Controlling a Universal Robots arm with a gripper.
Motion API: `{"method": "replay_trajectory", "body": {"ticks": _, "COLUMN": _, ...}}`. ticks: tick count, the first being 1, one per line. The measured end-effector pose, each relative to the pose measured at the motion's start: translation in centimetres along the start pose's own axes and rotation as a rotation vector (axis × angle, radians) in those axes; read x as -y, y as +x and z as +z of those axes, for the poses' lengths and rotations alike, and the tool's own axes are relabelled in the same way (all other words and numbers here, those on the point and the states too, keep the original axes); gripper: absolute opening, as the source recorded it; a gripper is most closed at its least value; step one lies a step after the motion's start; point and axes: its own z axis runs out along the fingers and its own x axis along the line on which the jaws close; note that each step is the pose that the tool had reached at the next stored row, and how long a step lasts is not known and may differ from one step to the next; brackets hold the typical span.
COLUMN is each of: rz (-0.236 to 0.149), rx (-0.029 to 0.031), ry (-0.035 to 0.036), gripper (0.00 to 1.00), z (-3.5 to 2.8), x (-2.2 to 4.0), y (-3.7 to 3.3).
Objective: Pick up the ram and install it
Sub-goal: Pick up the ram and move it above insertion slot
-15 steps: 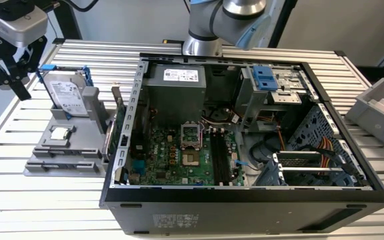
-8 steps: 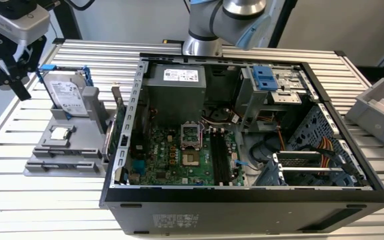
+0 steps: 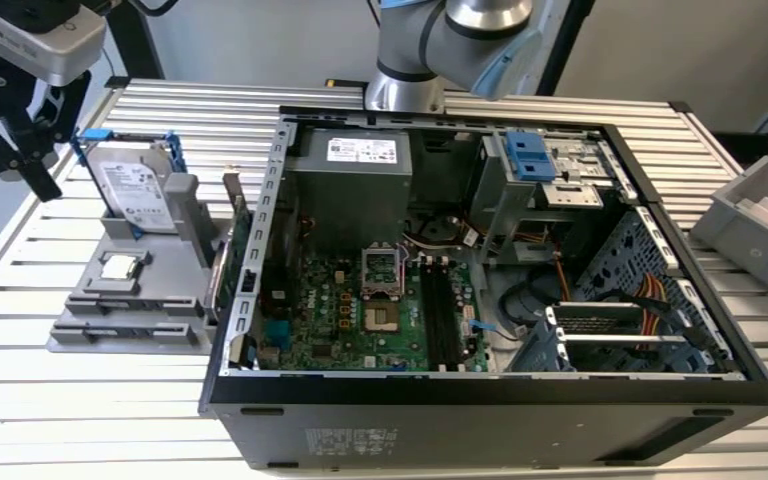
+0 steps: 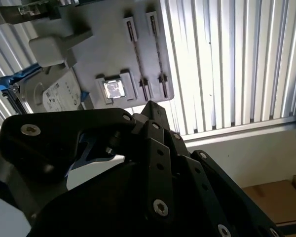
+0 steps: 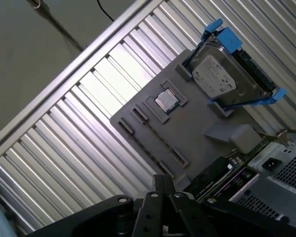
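Exterior view first: where is the gripper (image 3: 17,165)?

— High at that view's left edge, over the table (image 3: 91,420). It is just beside the upright hard drive (image 3: 137,185) on the grey fixture (image 3: 91,330), and well apart from the open case (image 3: 491,425). The frame cuts it off. Spread or closed, I cannot tell, and I see nothing green in it.

— And the ram?

— On the fixture, a thin stick in each narrow cradle. The motherboard's long black slots (image 3: 434,315) are too dark to show whether a stick sits in one. The board on edge between fixture and case is the bigger green card (image 3: 232,250).

— Second wrist view?

— The gripper's black body covers the foreground. Beyond it, the fixture's two narrow cradles (image 4: 130,32) each hold a thin stick on edge, next to the processor chip (image 4: 112,89).

— First wrist view?

— The cradles (image 5: 138,114) each show a thin stick here too, and the green card (image 5: 254,148) is partly hidden.

— So which step?

— My judgement: before the pick. A move from here calls for picking up a stick first, then clearing the hard drive and the case wall.
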Motion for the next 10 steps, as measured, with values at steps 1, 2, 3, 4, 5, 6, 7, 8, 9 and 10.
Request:
{"method": "replay_trajectory", "body": {"ticks": 1, "rz": -0.009, "rx": -0.0003, "ry": -0.0001, "gripper": 0.00, "z": 0.01, "x": 0.00, "y": 0.00}}
{"method": "replay_trajectory", "body": {"ticks": 2, "rz": -0.018, "rx": -0.0008, "ry": -0.0002, "gripper": 0.00, "z": 0.00, "x": 0.00, "y": 0.00}}
{"method": "replay_trajectory", "body": {"ticks": 3, "rz": -0.027, "rx": -0.0014, "ry": -0.0003, "gripper": 0.00, "z": 0.00, "x": 0.00, "y": 0.00}}
{"method": "replay_trajectory", "body": {"ticks": 4, "rz": -0.035, "rx": -0.0016, "ry": -0.0004, "gripper": 0.00, "z": 0.00, "x": 0.00, "y": 0.00}}
{"method": "replay_trajectory", "body": {"ticks": 5, "rz": -0.044, "rx": -0.0021, "ry": -0.0006, "gripper": 0.00, "z": 0.00, "x": 0.00, "y": 0.00}}
{"method": "replay_trajectory", "body": {"ticks": 6, "rz": -0.053, "rx": -0.0026, "ry": -0.0006, "gripper": 0.00, "z": 0.00, "x": 0.00, "y": 0.00}}
{"method": "replay_trajectory", "body": {"ticks": 7, "rz": -0.062, "rx": -0.0030, "ry": -0.0008, "gripper": 0.00, "z": 0.00, "x": 0.00, "y": 0.00}}
{"method": "replay_trajectory", "body": {"ticks": 8, "rz": -0.071, "rx": -0.0034, "ry": -0.0009, "gripper": 0.00, "z": 0.00, "x": 0.00, "y": 0.00}}
{"method": "replay_trajectory", "body": {"ticks": 9, "rz": -0.081, "rx": -0.0039, "ry": -0.0010, "gripper": 0.00, "z": 0.00, "x": 0.00, "y": 0.00}}
{"method": "replay_trajectory", "body": {"ticks": 10, "rz": -0.090, "rx": -0.0044, "ry": -0.0011, "gripper": 0.00, "z": 0.00, "x": 0.00, "y": 0.00}}
